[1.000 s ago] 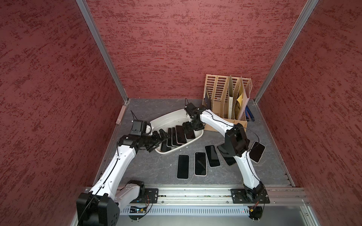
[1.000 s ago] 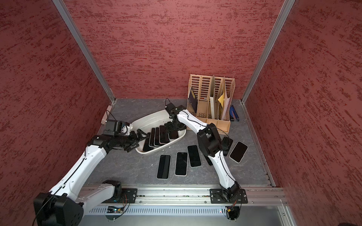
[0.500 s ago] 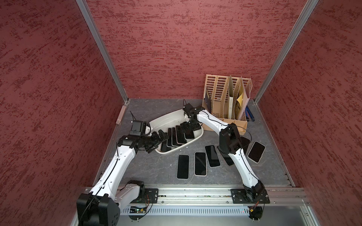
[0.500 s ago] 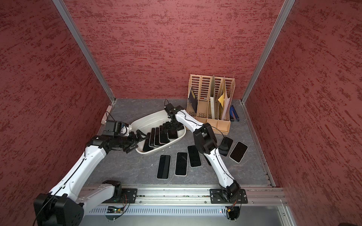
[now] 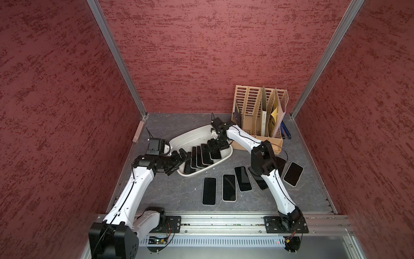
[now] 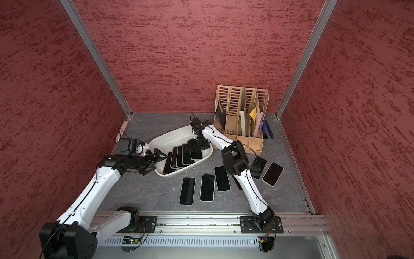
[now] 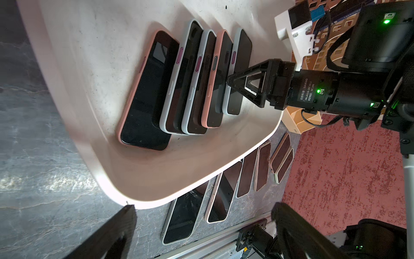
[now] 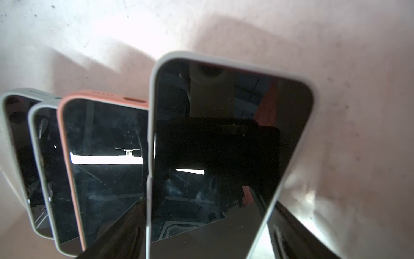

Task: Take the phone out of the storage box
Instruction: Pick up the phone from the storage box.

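The white storage box [image 5: 197, 136] [image 6: 172, 136] lies tilted at the middle of the mat and holds several dark-screened phones in an overlapping row. My right gripper [image 5: 215, 146] [image 6: 196, 146] [image 8: 208, 224] is down on the phone [image 8: 224, 139] [image 7: 240, 67] in the grey case at the row's right end. Its fingers [image 8: 125, 231] straddle the phone's long edges, still open. The phone rests in the box. My left gripper [image 5: 182, 157] [image 7: 203, 224] hangs open and empty at the box's near-left rim [image 7: 143, 197].
Several phones [image 5: 209, 190] [image 6: 187, 190] lie face up in a row on the grey mat in front of the box, partly under my right arm. A beige slotted file organizer [image 5: 257, 116] stands at the back right, close behind my right forearm. Red walls enclose the mat.
My right arm's elbow has swung left and the gripper has settled lower over the right-end phone, its jaws narrowing a little. The left arm has stayed still.
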